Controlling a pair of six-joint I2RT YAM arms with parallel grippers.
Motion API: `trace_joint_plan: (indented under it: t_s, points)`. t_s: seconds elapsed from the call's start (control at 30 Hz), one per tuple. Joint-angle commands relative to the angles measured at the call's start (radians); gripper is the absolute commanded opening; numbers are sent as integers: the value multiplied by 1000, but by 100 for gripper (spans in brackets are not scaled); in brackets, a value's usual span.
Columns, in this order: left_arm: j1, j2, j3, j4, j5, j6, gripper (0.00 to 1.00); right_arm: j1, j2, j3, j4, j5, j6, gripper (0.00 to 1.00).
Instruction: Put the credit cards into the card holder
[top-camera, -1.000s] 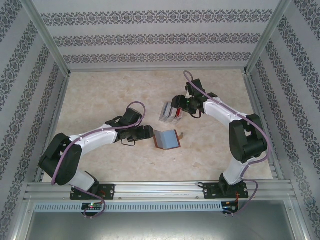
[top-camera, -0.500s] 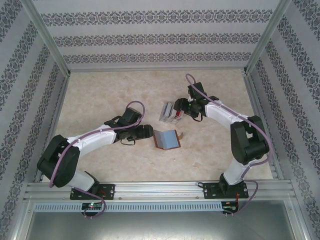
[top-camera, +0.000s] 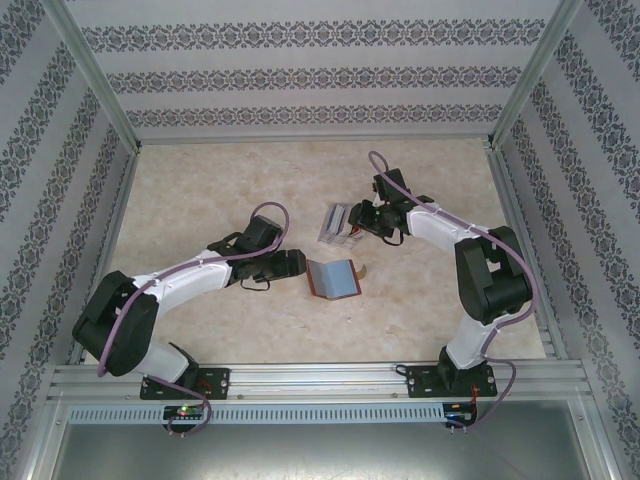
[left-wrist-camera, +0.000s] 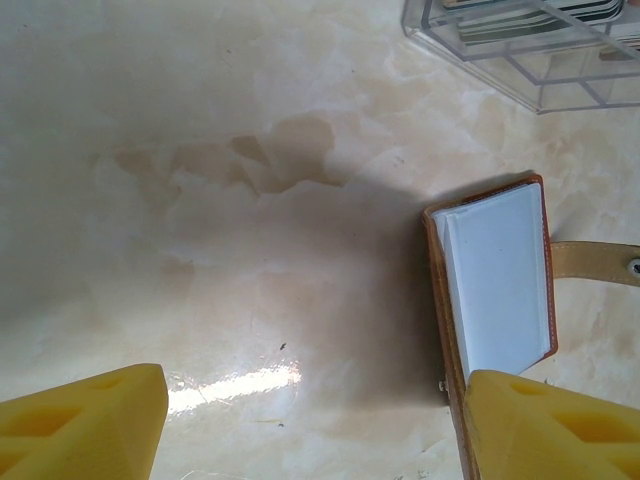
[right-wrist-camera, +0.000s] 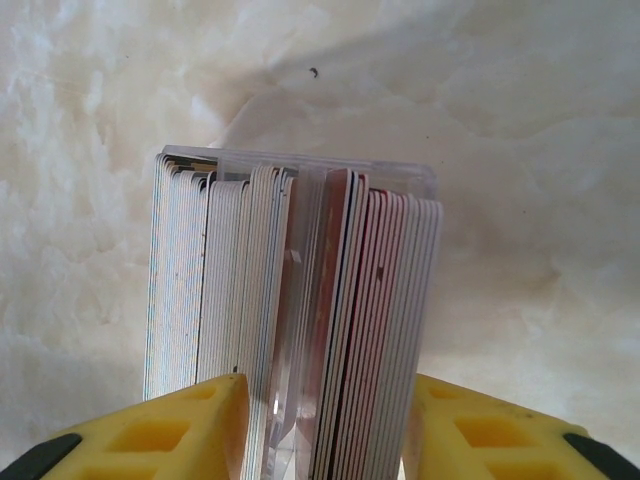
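The credit cards (right-wrist-camera: 380, 300) stand on edge as two packs, white and reddish, in a clear box (right-wrist-camera: 300, 160). My right gripper (right-wrist-camera: 325, 432) hangs just over their top edges, open, its yellow fingers (right-wrist-camera: 190, 425) astride the reddish pack and part of the white one. From above, that gripper (top-camera: 352, 224) is at the box (top-camera: 335, 222). The card holder (top-camera: 335, 278) lies open, brown rim and pale inside (left-wrist-camera: 495, 290), clasp tab (left-wrist-camera: 595, 262) to its right. My left gripper (left-wrist-camera: 310, 430) is open and low beside it, one fingertip (left-wrist-camera: 540, 425) over its near corner.
The clear box (left-wrist-camera: 530, 45) stands just beyond the card holder. Patterned walls and metal posts (top-camera: 100, 90) enclose the marble tabletop (top-camera: 200, 190). Bare marble lies between my left fingers.
The right gripper's jaws have drawn closer together over the cards, and it has edged slightly toward the box. The left arm and the card holder have not moved.
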Motion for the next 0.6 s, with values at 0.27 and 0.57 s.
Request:
trace_joint_plan:
  t_s: [0.27,0.57]
  points:
    - [-11,15,9,-10,1,14,78,-6,-77,-1,-23,42,-46,47]
    - [-11,11,29,-32,-13,29,78,-3,-38,8,17,-3,-13,45]
